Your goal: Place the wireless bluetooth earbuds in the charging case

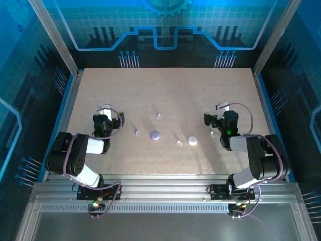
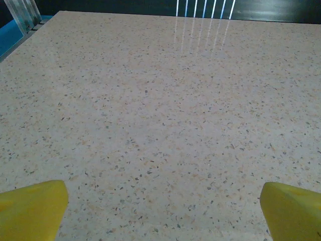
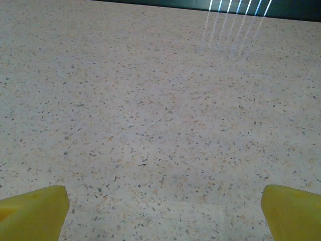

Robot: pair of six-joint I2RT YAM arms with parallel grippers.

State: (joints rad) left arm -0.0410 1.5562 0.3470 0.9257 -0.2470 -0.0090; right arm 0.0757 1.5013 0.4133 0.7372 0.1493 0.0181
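Observation:
The lilac charging case (image 1: 155,134) lies shut on the speckled table, midway between the two arms. Tiny earbuds lie scattered around it: a pale lilac one (image 1: 136,132) to its left, another (image 1: 159,115) behind it, and a white one (image 1: 179,142) to its right. My left gripper (image 1: 104,111) rests low at the table's left, well clear of the case. My right gripper (image 1: 223,108) rests at the right. In the left wrist view the gripper (image 2: 163,211) is open, its yellow fingertips (image 2: 35,206) wide apart over bare table. The right gripper (image 3: 164,211) stands open the same way.
A white round puck (image 1: 193,141) lies right of the lilac case, next to the white earbud. A small pale speck (image 1: 212,133) lies near the right gripper. Metal frame posts and blue walls (image 1: 70,95) border the table on the left, right and back.

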